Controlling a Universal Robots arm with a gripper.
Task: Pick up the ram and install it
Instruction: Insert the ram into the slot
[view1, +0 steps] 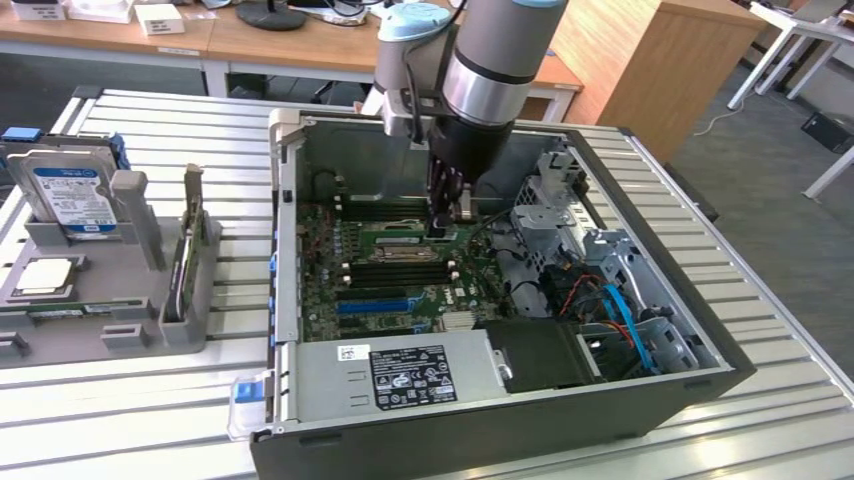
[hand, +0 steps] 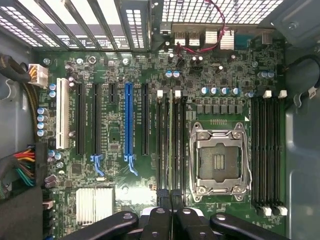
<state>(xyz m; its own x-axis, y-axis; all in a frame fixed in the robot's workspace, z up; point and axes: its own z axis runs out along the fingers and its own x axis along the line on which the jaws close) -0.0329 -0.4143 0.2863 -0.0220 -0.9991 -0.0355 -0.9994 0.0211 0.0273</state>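
One gripper (view1: 449, 222) hung inside the case (view1: 534, 440), just beside the CPU socket (view1: 400, 250). From the wrist, its fingers (hand: 161, 215) pinched the ram (hand: 171, 140), edge-on along a slot beside that socket. Pressing straight down, evenly, would likely have seated it best.
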